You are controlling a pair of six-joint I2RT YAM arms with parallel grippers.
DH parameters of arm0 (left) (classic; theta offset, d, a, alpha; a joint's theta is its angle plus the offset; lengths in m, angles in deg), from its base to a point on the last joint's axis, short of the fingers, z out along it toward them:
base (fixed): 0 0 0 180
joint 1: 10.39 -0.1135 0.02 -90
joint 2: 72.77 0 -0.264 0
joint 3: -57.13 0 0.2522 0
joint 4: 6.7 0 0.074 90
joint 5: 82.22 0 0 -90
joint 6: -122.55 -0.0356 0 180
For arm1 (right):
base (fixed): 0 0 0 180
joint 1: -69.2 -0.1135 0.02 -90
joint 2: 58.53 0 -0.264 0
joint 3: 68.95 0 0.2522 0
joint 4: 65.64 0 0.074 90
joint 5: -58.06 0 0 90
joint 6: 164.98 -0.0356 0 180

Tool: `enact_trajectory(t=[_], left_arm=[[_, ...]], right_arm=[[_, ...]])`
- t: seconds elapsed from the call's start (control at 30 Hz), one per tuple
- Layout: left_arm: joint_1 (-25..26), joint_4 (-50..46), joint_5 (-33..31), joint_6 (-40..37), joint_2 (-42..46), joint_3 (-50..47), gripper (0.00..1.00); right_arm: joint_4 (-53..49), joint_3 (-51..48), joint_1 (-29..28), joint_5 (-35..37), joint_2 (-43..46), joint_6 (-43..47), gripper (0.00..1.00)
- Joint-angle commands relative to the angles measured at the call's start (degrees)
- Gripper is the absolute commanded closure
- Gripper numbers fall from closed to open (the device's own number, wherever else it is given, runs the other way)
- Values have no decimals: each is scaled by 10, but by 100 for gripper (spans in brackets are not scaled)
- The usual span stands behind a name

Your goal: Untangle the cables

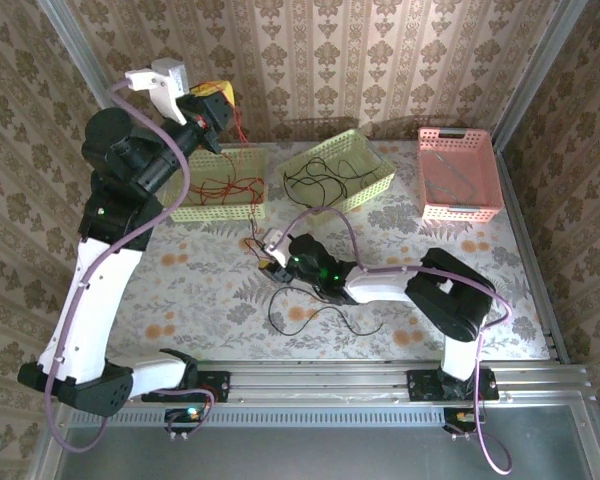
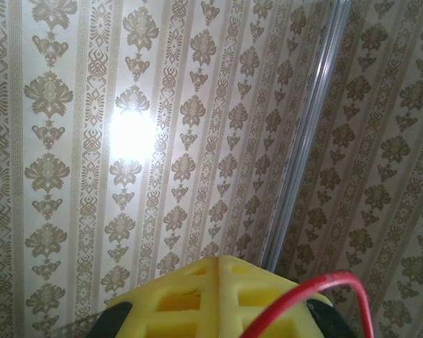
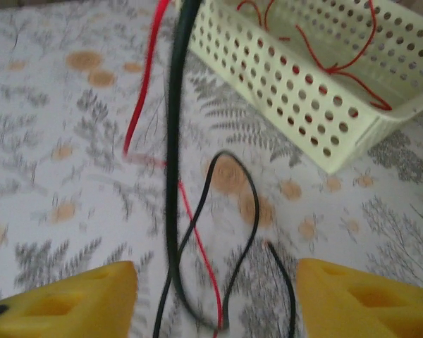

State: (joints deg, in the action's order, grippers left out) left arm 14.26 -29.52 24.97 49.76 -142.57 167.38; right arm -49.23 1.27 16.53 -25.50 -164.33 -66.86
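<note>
- My left hand (image 1: 215, 105) is raised above the back left of the bench (image 1: 180, 290), its fingers closed together. A red cable (image 2: 338, 277) arcs out at the fingertips, so I judge it pinched there.
- That red cable hangs down into the left basket (image 1: 220, 212), where more red strands lie in loose loops.
- I expect these cables to be almost weightless, limp and springy. They will trail and snag on each other rather than slide free, and a hard pull could tighten a knot. I would pinch one strand near a free end, or just beside a crossing, and lift slowly.
- My right hand (image 1: 268, 262) is low over the middle of the bench, fingers well apart and gripping nothing. A black cable (image 3: 173, 141) and a thin red one run between the fingers, crossing each other. Black loops trail on the bench towards me.
- The middle basket (image 1: 368, 188), pale green and set at an angle, holds black strands in a loose heap.
- The pink basket (image 1: 460, 212) at the far right seems to hold a few pale strands, too faint to count.
</note>
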Motion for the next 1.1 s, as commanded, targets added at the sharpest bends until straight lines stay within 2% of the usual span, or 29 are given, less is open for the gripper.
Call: enact_trajectory(t=[0.0,0.07,0.13,0.3,0.4,0.53,0.67,0.9,1.07], left_arm=[[-6,-1,3,10,19,-2,100],[-10,-9,-3,5,20,4,100],[-17,-6,-17,0,22,13,100],[-52,-4,-58,-1,-13,109,100],[-86,-8,-69,23,-55,183,100],[-136,-19,-59,68,-118,284,100],[-163,-5,-63,99,-167,326,100],[-200,8,-42,154,-279,405,100],[-222,2,-40,157,-360,474,100]], right_arm=[[10,36,-1,25,-20,0,71],[33,15,0,52,-11,-20,100],[44,-22,5,78,11,-54,100],[-34,-112,48,89,76,-167,100],[-40,-192,87,74,128,-229,100],[-71,-260,126,84,186,-266,100],[-112,-277,149,109,218,-298,100],[-106,-273,152,68,227,-308,100],[-101,-273,152,44,233,-316,100]])
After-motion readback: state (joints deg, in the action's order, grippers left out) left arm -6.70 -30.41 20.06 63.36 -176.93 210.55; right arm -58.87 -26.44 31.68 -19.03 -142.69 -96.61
